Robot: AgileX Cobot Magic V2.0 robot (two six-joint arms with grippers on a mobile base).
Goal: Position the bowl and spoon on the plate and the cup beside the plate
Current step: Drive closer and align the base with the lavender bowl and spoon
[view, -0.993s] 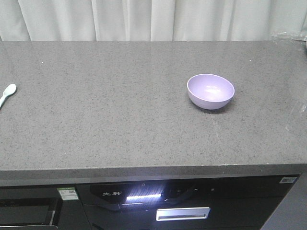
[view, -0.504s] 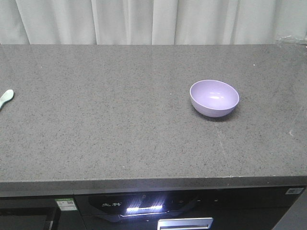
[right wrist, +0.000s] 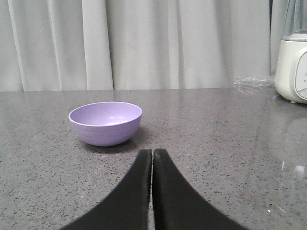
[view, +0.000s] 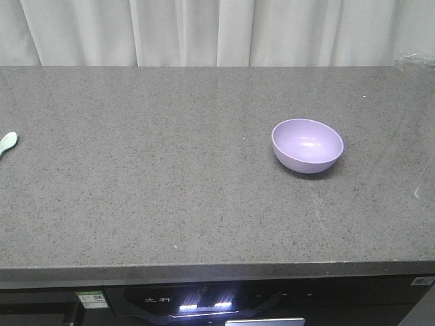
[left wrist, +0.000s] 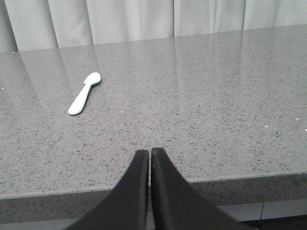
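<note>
Grey countertop (view: 170,197), front view: bowl (view: 307,145) right of centre, spoon (view: 7,142) at left edge; plate and cup unseen. Left wrist: left gripper (left wrist: 149,160) pressed together, empty, spoon ahead-left. Right wrist: right gripper (right wrist: 152,160) likewise, facing bowl. Nothing arranged yet.

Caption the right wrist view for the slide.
Right gripper, shut and empty, faces the lavender bowl on a grey countertop; white appliance at right.

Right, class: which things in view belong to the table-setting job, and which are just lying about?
Belong to the job: bowl; spoon. Plate and cup are not in view.
Just lying about: white appliance; crinkled clear plastic.
</note>
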